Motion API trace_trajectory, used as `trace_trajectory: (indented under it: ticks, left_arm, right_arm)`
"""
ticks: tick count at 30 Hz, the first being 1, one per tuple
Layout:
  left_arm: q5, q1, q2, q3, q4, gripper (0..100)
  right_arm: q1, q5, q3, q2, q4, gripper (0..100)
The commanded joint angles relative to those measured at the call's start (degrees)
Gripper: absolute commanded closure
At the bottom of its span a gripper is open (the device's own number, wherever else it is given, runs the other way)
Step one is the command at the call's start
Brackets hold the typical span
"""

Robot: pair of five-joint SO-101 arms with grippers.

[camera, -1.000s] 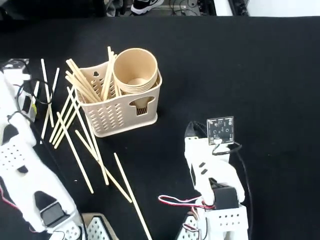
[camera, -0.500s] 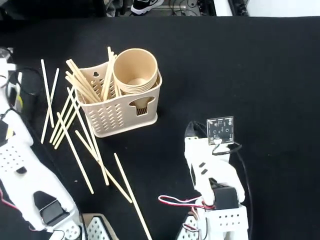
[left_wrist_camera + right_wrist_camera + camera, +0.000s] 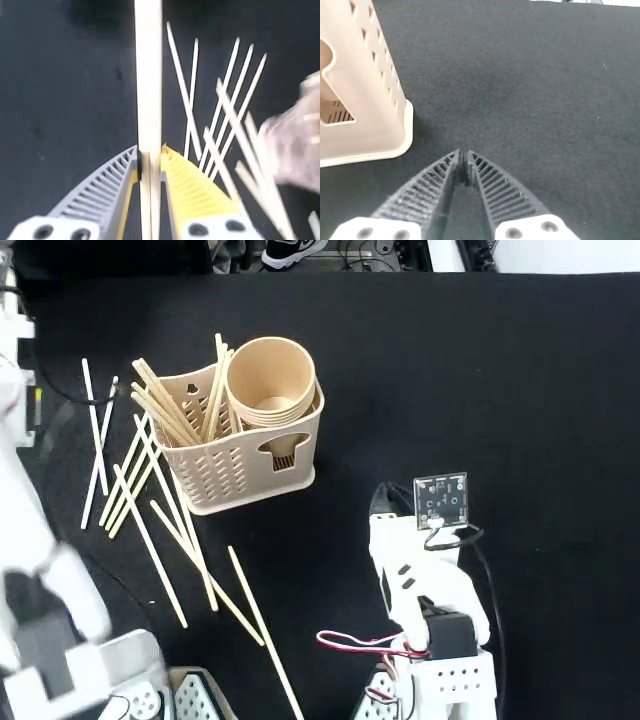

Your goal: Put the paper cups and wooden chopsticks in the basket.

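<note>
Left gripper [image 3: 150,156], grey and yellow jaws clenched on two pale wooden chopsticks [image 3: 149,75] that run straight out between them, over the left part of the black cloth surface [image 3: 520,390]. Right gripper [image 3: 464,161] pressed closed on nothing, near and right of the beige perforated plastic basket [image 3: 250,470]. The basket holds a stack of tan paper cups [image 3: 270,380] and a leaning bundle of chopsticks [image 3: 165,408]; loose wooden chopsticks [image 3: 185,540] lie scattered on the surface at its left and near side
</note>
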Motion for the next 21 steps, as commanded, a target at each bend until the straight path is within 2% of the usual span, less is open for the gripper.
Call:
trace_trajectory:
  ticks: [1,10,18,21]
  left_arm:
    - [8.62,5.41,-17.41,6.46,-9.67,97]
    - [24.97,17.45,-45.63,40.48,-39.91,97]
    - [26.99,25.54,-65.05,81.27,-83.78,97]
    - [26.99,26.51,-65.67,90.51,-94.68,97]
  right_arm:
    - [0.70,0.62,-0.22,-4.09,0.09,97.9]
    - [0.70,0.62,-0.22,-4.09,0.09,97.9]
    - [0.70,0.62,-0.22,-4.09,0.09,97.9]
    - [0.70,0.62,-0.22,-4.09,0.09,97.9]
